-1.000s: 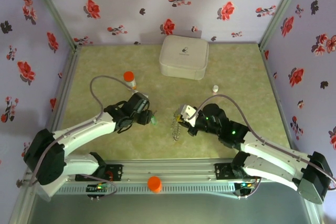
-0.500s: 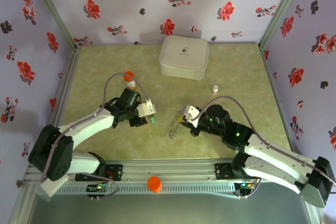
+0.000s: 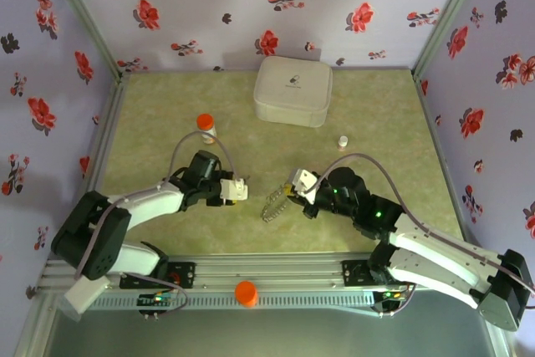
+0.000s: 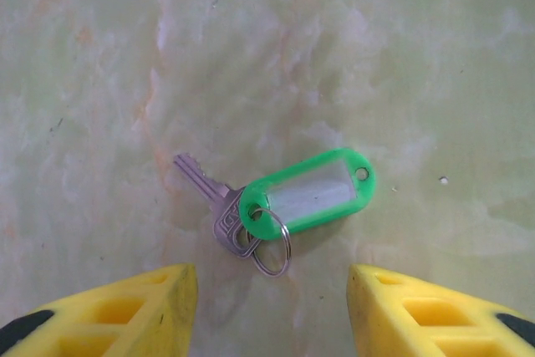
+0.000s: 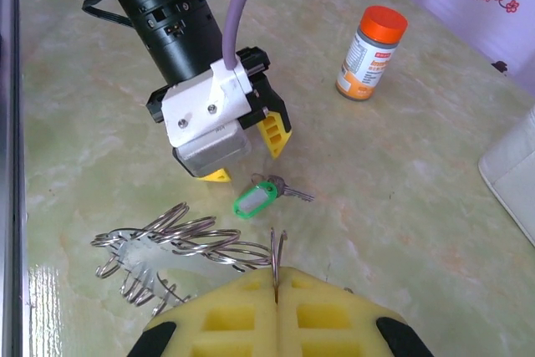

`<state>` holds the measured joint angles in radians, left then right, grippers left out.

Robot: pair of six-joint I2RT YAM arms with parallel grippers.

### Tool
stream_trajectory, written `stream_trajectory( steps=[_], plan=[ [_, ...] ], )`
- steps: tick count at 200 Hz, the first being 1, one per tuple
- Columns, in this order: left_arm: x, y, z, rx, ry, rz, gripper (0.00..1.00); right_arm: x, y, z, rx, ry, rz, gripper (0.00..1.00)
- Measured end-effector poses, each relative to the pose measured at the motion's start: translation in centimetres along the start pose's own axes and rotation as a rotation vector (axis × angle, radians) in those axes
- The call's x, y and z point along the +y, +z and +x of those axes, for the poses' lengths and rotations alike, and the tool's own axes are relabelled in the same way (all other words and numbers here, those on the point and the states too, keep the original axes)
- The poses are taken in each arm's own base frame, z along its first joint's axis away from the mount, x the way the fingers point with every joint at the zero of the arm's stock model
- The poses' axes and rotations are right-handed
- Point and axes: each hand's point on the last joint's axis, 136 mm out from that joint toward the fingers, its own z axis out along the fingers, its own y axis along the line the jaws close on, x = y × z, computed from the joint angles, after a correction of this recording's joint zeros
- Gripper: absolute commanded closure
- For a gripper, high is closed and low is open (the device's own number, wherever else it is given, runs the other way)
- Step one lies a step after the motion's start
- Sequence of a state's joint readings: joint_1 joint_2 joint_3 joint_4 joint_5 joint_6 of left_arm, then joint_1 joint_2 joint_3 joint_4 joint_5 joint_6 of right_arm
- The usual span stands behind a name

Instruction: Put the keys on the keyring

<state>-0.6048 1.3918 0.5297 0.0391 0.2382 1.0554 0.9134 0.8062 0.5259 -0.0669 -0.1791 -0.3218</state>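
L pincer hangs over worktop, pointing down. Its yellow fingers are about half apart w/ nothing btwn them, so no grip on anything. Keys lie flat on worktop just ahead of its tips, roughly in line w/ the gap: green plastic tag, metal blade sticking out to one side, small split ring at the tag's end. One key or two stacked – can't tell.

R pincer is fully closed, pads pinching a thin wire ring that stands up from btwn them. That ring belongs to keyring, a tangled bundle of metal rings w/ a clear flat piece, spread out just in front of R pincer. Whether the bundle rests on worktop or is lifted a bit – can't tell.

From above, keyring sits btwn the two pincers, closer to R. Keys are near keyring, not touching.

Orange-capped bottle stands upright beyond L arm. White case is at far side, small white vial to its right and nearer. Orange knob sits on near rail.
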Motion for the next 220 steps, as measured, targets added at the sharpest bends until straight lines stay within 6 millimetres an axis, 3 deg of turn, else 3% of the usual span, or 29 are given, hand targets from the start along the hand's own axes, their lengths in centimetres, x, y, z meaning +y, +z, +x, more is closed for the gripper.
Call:
stream_trajectory(
  steps=[25, 154, 220],
  plan=[
    [-0.7, 0.8, 0.3, 0.014, 0.022, 0.027, 0.50, 0.1, 0.0, 0.3, 0.013, -0.002, -0.005, 1.00],
    [0.9, 1.8, 0.6, 0.066, 0.040, 0.008, 0.69, 0.1, 0.0, 0.3, 0.014, -0.002, -0.006, 1.00],
    [1.1, 2.0, 1.2, 0.105, 0.051, 0.001, 0.88, 0.2, 0.0, 0.3, 0.013, -0.002, -0.006, 1.00]
  ],
)
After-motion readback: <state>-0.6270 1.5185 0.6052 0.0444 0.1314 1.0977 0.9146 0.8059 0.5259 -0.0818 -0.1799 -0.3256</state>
